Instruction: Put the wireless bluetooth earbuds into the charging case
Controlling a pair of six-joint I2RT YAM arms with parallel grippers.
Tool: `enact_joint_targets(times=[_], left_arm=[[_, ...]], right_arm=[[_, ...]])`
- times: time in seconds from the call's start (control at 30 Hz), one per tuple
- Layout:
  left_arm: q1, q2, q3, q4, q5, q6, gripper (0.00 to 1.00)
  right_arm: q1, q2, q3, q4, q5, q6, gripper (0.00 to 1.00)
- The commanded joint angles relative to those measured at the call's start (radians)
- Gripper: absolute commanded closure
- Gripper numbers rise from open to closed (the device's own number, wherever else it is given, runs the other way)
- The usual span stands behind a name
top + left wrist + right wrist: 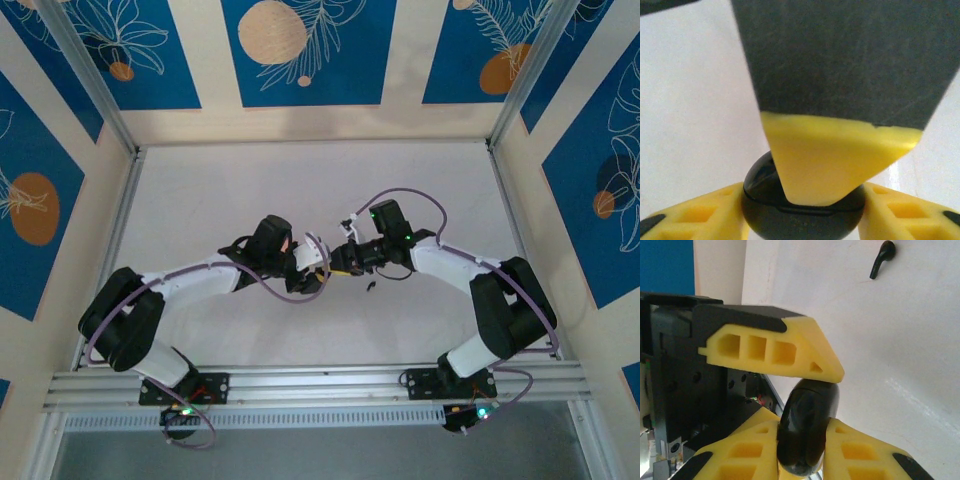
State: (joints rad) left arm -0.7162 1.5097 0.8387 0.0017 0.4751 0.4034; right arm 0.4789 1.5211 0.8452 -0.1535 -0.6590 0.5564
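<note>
Pinching a black, glossy, rounded plastic disc (805,450) with a fine seam round it, my right pincer (806,422) stands narrow, one yellow finger on each broad face. The disc sits edge-on between them, lifted off the white table (900,365).

My left pincer (802,197) meets it crosswise. Its yellow fingers (705,212) lie against the disc's two opposite edges, and in the right wrist view one of them rests its tip on the disc's rim. I cannot tell whether that pincer presses or merely touches. In the left wrist view one of my right fingers (830,160) comes down over the top of the disc.

Further out, the dark earbud (882,257), a tiny black piece with a short stem, lies alone on the table. In the top view it is just in front of my right pincer, apart from both pincers and the disc.
</note>
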Motion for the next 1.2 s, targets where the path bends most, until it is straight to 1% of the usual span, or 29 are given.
enact_joint_targets(times=[0.0, 0.07, 0.1, 0.2, 0.33, 0.43, 0.53, 0.6, 0.63, 0.67, 0.77, 0.83, 0.97, 1.17], left_arm=[[-0.011, -0.041, 0.024, -0.011, 0.02, -0.003, 0.36], [-0.004, -0.053, 0.035, -0.024, 0.025, -0.018, 0.27], [0.003, -0.061, 0.037, -0.026, 0.037, -0.024, 0.24], [0.024, -0.088, 0.039, -0.037, 0.088, -0.025, 0.23], [0.065, -0.132, 0.033, -0.04, 0.185, -0.03, 0.23], [0.1, -0.149, 0.036, -0.041, 0.263, -0.038, 0.25], [0.109, -0.165, 0.04, -0.058, 0.286, -0.009, 0.28], [0.109, -0.175, 0.035, -0.072, 0.311, 0.041, 0.32], [0.109, -0.178, 0.032, -0.083, 0.337, 0.071, 0.37], [0.109, -0.181, 0.032, -0.104, 0.354, 0.114, 0.4], [0.109, -0.183, 0.033, -0.136, 0.37, 0.162, 0.42], [0.109, -0.187, 0.024, -0.144, 0.403, 0.216, 0.46], [0.108, -0.186, 0.013, -0.126, 0.427, 0.238, 0.48], [0.103, -0.169, 0.04, -0.171, 0.422, 0.26, 0.48]], right_arm=[[0.003, -0.039, 0.027, -0.067, 0.021, -0.093, 0.83], [-0.007, -0.065, 0.025, -0.093, 0.045, -0.142, 0.84], [-0.013, -0.082, 0.021, -0.098, 0.052, -0.17, 0.84], [-0.032, -0.125, 0.005, -0.105, 0.059, -0.258, 0.84], [-0.044, -0.184, -0.021, -0.102, 0.045, -0.46, 0.84], [-0.05, -0.214, -0.03, -0.098, 0.035, -0.607, 0.84], [-0.052, -0.233, -0.032, -0.115, -0.013, -0.773, 0.84], [-0.052, -0.242, -0.028, -0.138, -0.036, -0.86, 0.84], [-0.052, -0.245, -0.023, -0.155, -0.044, -0.903, 0.84], [-0.051, -0.248, -0.017, -0.176, -0.049, -0.946, 0.84], [-0.049, -0.258, 0.0, -0.236, -0.053, -1.052, 0.84], [-0.044, -0.268, 0.004, -0.259, -0.05, -1.096, 0.84], [-0.028, -0.277, 0.021, -0.31, -0.04, -1.176, 0.84], [0.02, -0.257, 0.075, -0.382, 0.008, -1.21, 0.84]])
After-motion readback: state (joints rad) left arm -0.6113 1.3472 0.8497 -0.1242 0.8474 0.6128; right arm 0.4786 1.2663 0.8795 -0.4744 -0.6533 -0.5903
